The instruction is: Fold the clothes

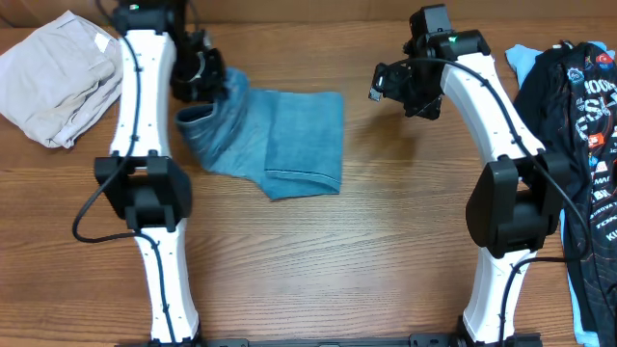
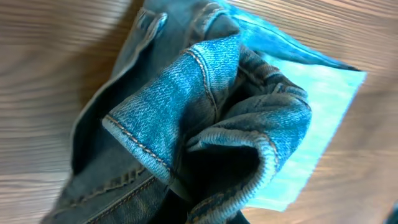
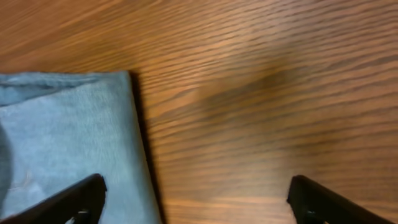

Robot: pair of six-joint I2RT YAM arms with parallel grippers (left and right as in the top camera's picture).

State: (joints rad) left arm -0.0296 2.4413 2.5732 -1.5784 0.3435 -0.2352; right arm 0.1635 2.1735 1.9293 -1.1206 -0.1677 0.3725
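Bunched denim fills the left wrist view: the jeans [image 2: 211, 124] rise in a thick, rolled hem right up to the lens, stitching outermost, with a flat pale-blue layer lying on the tabletop [image 2: 56, 68] behind. The left fingers are buried in that bunch and cannot be seen. From the way the cloth is lifted and gathered at the end of the left arm [image 1: 145, 96], I judge them closed on the jeans.

Seen from overhead, the jeans [image 1: 289, 140] lie near the middle of the tabletop [image 1: 337, 260], already folded into a compact block, with only the left end raised. The right fingers [image 3: 87, 196] are spread wide and hold nothing. They hover over bare wood just beside the block's right edge.

The step in hand looks like laying the raised end over the block. To do it well, the left arm should carry the cloth low and straight to the right, so that the bunch unrolls flat instead of dropping as a lump. The release should come only when the hem meets the far edge. The right fingers could press that edge down to keep the block from sliding.

Beige trousers [image 1: 58, 77] lie at the far left. A black tee [image 1: 588, 145] and a pale-blue garment [image 1: 521, 63] lie at the far right. The tee carries white lettering and red patches, too small to read with certainty. No label shows on the jeans.
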